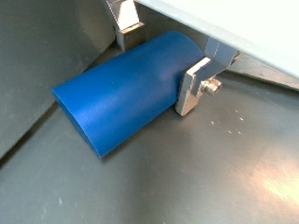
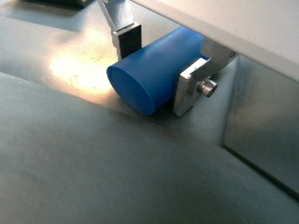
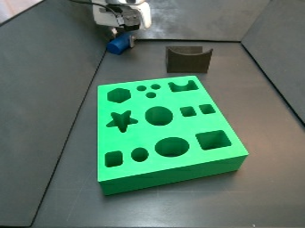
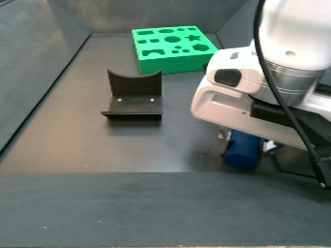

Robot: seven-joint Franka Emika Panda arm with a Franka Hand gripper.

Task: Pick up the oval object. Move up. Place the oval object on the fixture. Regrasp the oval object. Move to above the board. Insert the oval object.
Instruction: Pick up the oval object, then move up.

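flanking oval object (image 1: 122, 96), gripper (image 1: 163, 57) jaws

- A dark grey floor (image 3: 179, 205) is seen in both side views, matte and faintly speckled.
- The floor is enclosed by dark grey walls (image 4: 77, 19) that rise at an angle from its edges.
- A bright patch of reflected light (image 2: 73, 61) is seen on the floor in a wrist view.
- The end effector (image 1: 163, 54) is seen low over this floor.
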